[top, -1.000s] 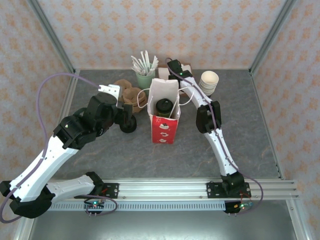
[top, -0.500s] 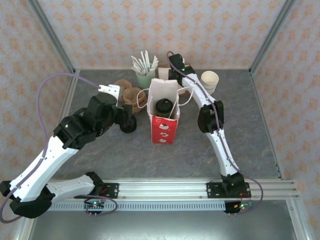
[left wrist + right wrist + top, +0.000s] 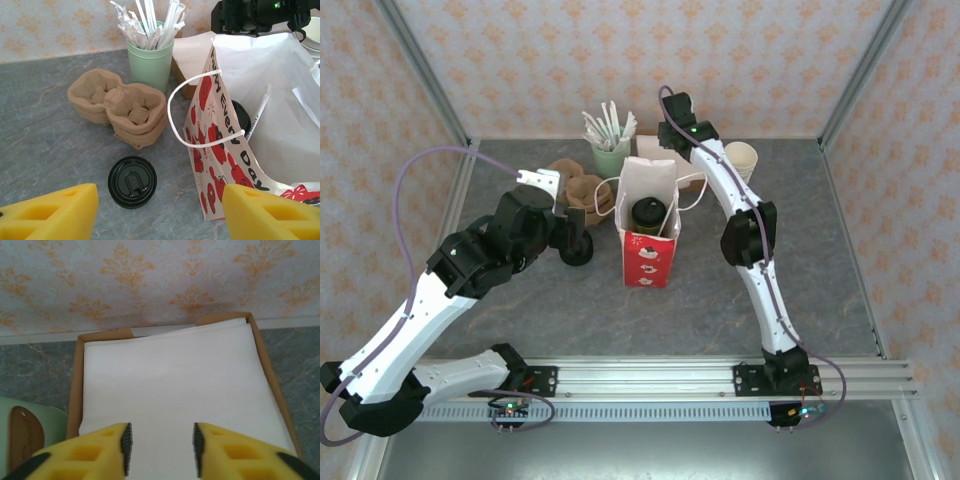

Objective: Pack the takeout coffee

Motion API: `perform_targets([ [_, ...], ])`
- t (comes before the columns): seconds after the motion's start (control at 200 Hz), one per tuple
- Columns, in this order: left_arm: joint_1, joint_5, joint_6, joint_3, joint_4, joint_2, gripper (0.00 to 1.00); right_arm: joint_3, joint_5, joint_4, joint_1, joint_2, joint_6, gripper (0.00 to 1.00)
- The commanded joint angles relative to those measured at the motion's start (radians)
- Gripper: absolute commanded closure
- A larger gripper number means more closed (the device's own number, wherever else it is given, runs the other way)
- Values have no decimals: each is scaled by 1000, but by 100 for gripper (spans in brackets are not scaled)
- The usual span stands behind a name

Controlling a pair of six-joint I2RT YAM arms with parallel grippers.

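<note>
Closest to the bases, the left gripper point(image 3: 160, 200) hangs with its yellow fingers spread wide and empty. Straight below it black lids lie on the grey table point(image 3: 40, 140), which reads as a pick being lined up.

Just beside those lids, the red-and-white paper bag point(image 3: 220, 145) stands upright with its mouth open. The takeout coffee point(image 3: 648, 215) sits inside it, low between the bag's walls. It is a short dark cup under a round black lid with a raised rim, much shorter than the bag, so it looks packed already.

Behind these lie the stacked pulp cup carriers point(image 3: 120, 107), then the mint cup of wrapped sticks point(image 3: 150, 62).

Farthest back, the right gripper point(image 3: 160, 445) is held over the cardboard napkin box point(image 3: 75, 385). Its jaws are parted with nothing between them, likely ready to take a white napkin point(image 3: 170, 390) for the bag.
</note>
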Motion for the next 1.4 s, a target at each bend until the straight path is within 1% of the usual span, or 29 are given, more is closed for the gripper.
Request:
perform_targets([
  [0.0,7,-38,-6,-9,-30,-8,33,-10,27,7,2,29,-5,48],
  [0.155,7,-40,-10,-11,-37,-11,33,-16,45,19,1,67,-8,37],
  [0.25,7,-43,-12,-12,-40,-14,33,-28,52,27,0,86,-6,33],
  [0.666,7,-47,-14,-9,-43,-12,33,-58,27,44,-13,143,12,26],
  [0.796,7,-45,-11,-6,-44,-9,33,-62,27,46,-13,158,12,22],
  [1.071,7,-48,-11,-5,-38,-8,33,-65,40,38,-16,188,13,22],
  [1.186,7,-49,-10,-3,-38,-8,32,-59,40,35,-15,194,18,26],
  [1.256,7,-49,-9,-3,-40,-8,32,-59,35,38,-15,192,17,32],
  [1.331,7,-49,-11,-2,-42,-6,32,-56,28,38,-16,191,17,44],
  [1.396,7,-49,-10,-2,-42,-6,32,-55,23,39,-17,189,17,50],
])
